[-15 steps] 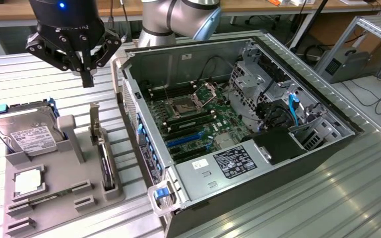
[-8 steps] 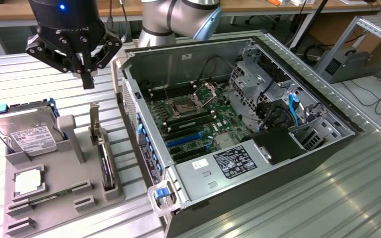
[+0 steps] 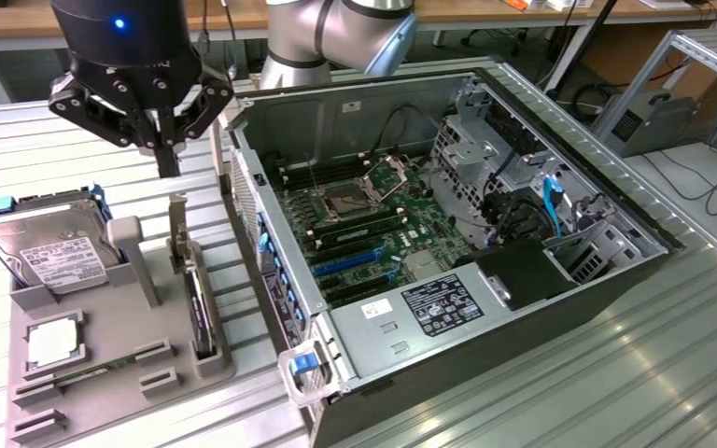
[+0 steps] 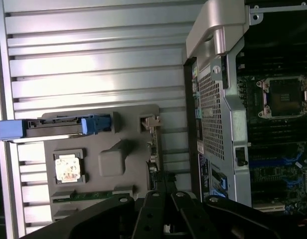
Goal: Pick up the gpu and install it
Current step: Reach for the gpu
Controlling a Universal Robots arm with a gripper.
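Grey tray (image 3: 107, 369): gpu (image 3: 197, 299) beneath hand (image 3: 168, 166)

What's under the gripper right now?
The gpu, standing on edge in the grey holder, sits below the shut gripper, near the card's bracket end. In the wrist view the fingers cover part of the card, but they are not touching it.

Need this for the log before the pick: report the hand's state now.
Hand: shut, holding nothing, hovering near the gpu.
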